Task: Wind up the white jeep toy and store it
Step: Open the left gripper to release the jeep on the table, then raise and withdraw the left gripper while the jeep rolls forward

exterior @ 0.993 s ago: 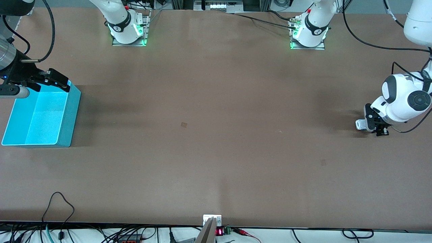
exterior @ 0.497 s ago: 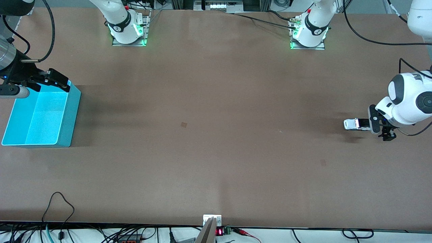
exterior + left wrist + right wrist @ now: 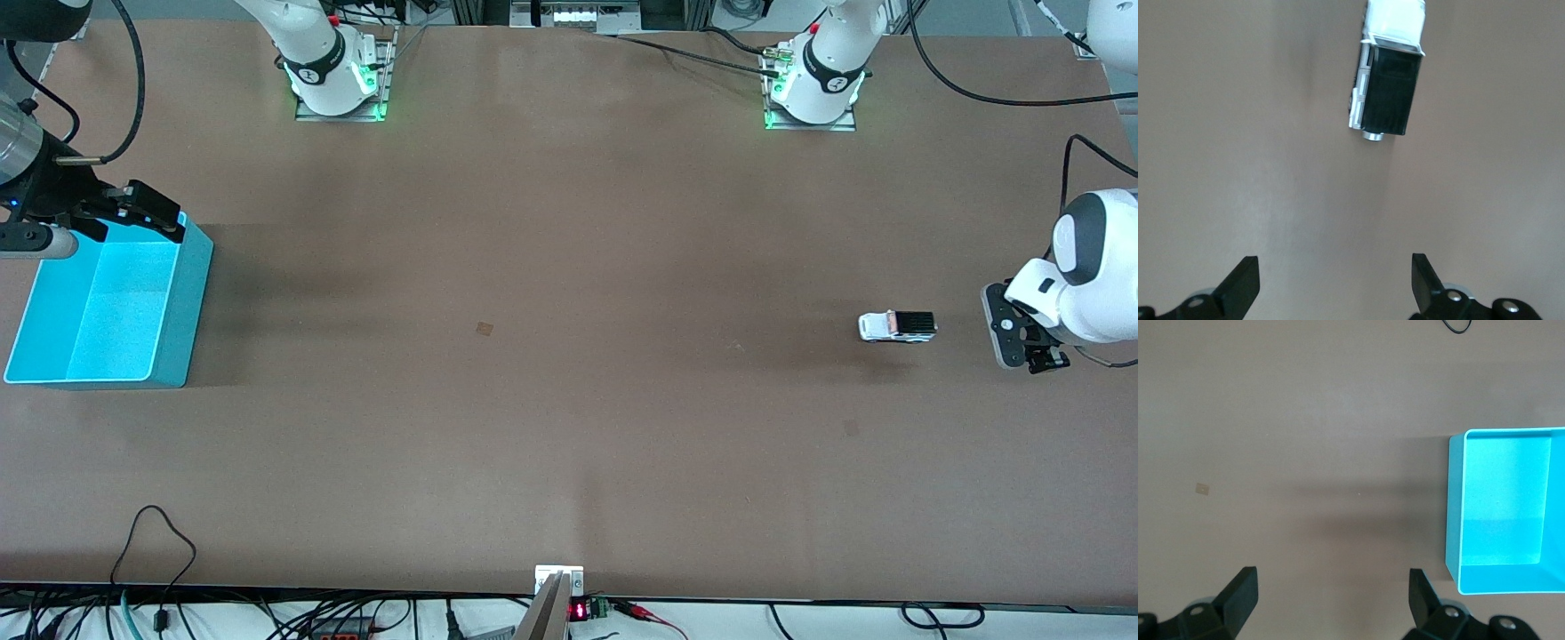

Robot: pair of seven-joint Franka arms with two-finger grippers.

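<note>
The white jeep toy, with its black roof panel, stands free on the table toward the left arm's end. It also shows in the left wrist view. My left gripper is open and empty, well above the table, a short way from the jeep toward the table's end; its jaws stand wide apart over bare table. My right gripper is open and empty, waiting over the farther rim of the blue bin.
The open blue bin is empty and sits at the right arm's end of the table. A small tan mark lies near the table's middle. Cables hang along the nearest table edge.
My left gripper let go of the jeep and drew back toward the table's end. The jeep rolled away from it toward the table's middle. The right arm has not moved.
</note>
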